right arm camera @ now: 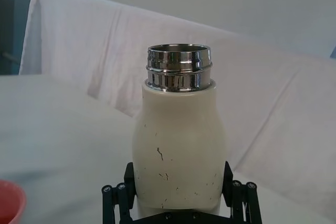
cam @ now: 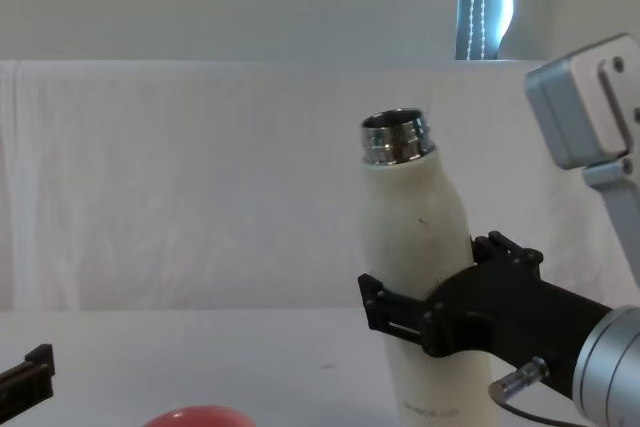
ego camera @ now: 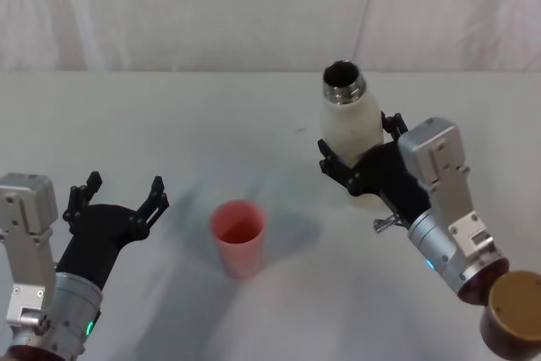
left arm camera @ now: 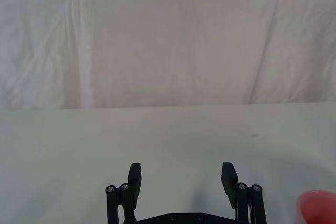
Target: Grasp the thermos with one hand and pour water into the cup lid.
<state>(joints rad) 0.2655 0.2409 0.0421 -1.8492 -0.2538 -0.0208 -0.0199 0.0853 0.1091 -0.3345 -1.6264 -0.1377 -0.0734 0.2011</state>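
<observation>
The thermos (ego camera: 351,124) is a cream-white bottle with an open steel neck, right of the table's middle and leaning slightly to the left. My right gripper (ego camera: 359,154) is shut on its lower body, with black fingers on both sides. The right wrist view shows the thermos (right arm camera: 178,145) between those fingers (right arm camera: 118,198), and the chest view shows the clamp (cam: 430,312) around the bottle (cam: 410,237). The salmon-red cup lid (ego camera: 239,234) stands mouth up near the table's centre, left of the thermos and apart from it. My left gripper (ego camera: 118,196) is open at the lower left, holding nothing.
The white table (ego camera: 169,124) is backed by a white cloth (ego camera: 211,6). A brown round part (ego camera: 516,314) sits at the lower right corner by my right arm. Open tabletop lies between the cup lid and my left gripper.
</observation>
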